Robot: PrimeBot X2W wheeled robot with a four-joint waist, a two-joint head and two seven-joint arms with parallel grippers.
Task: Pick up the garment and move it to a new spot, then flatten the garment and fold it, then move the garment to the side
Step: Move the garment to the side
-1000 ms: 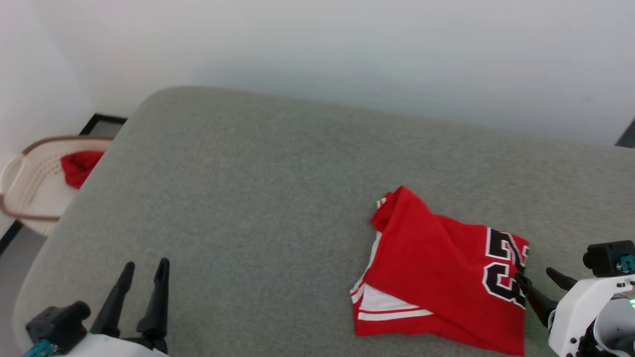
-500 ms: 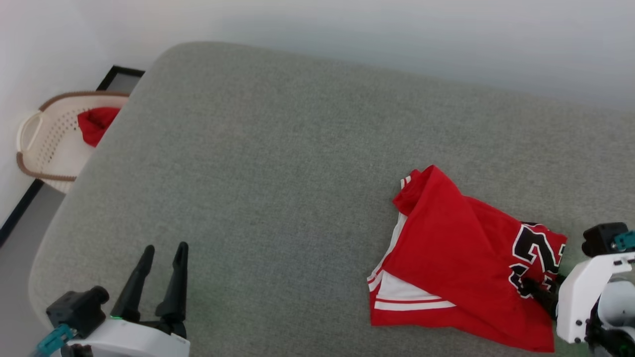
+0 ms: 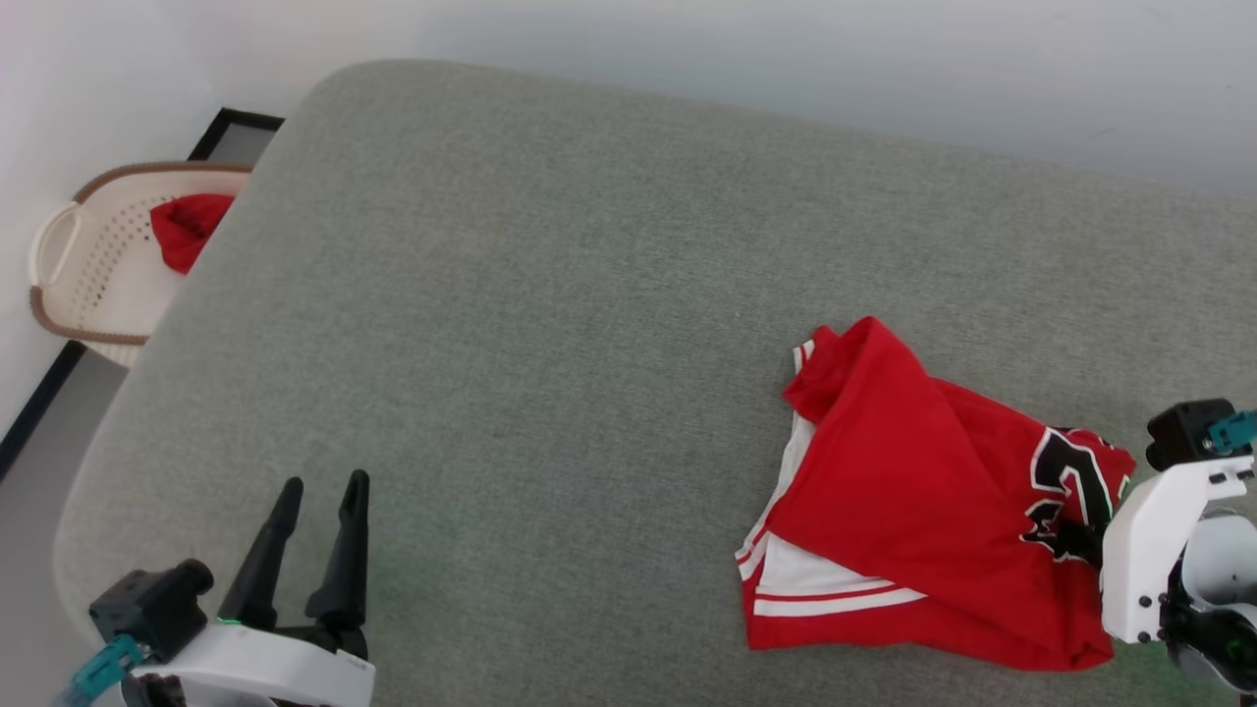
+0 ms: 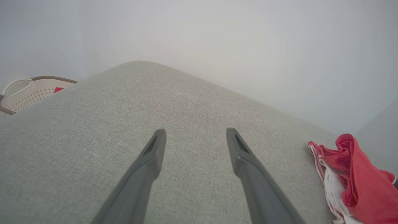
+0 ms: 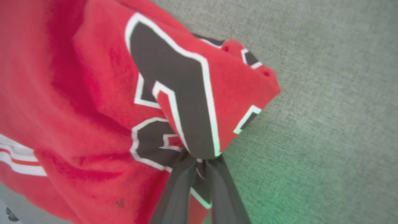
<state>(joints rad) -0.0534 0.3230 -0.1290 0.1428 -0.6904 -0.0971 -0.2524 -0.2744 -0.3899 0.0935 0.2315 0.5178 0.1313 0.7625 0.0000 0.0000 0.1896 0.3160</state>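
Right wrist view: right pincer (image 5: 200,160) clamps the garment (image 5: 77,93), printed edge bunched beyond its tips; left pincer (image 3: 325,481) stands apart.

Likely a room in a home, set up for laundry: a bench (image 3: 511,295) padded in grey woven fabric stands against a plain white wall (image 3: 786,39). On the floor far left of the left tool (image 3: 325,478) sits a cream perforated laundry basket (image 3: 93,280) holding a red cloth (image 3: 187,228).
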